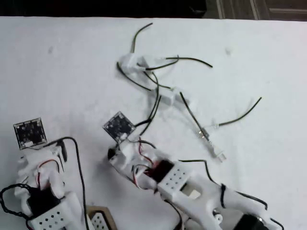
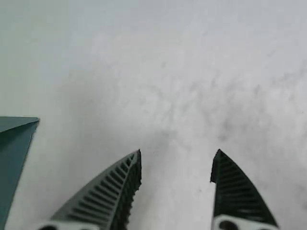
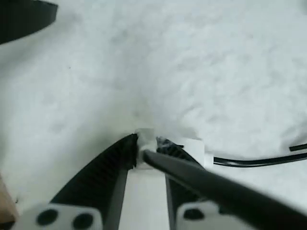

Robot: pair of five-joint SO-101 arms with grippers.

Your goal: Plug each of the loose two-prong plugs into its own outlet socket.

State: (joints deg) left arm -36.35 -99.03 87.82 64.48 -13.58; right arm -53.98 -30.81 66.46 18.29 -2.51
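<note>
Right claw (image 3: 146, 143): closed on a white connector (image 3: 194, 146) with a black cord, held low over the counter (image 1: 57, 72) near the middle of its near edge; whether it is a plug or a socket cannot be told. Left claw (image 2: 178, 160): spread wide, nothing held, over bare counter by the near left corner. Two-prong plug (image 1: 218, 154): lying loose toward the right edge. Sockets (image 1: 168, 98): tangled among cords (image 1: 189, 59) toward the far edge. Progress, as judged: early; no plug is seen seated, and every insertion is left to do.
</note>
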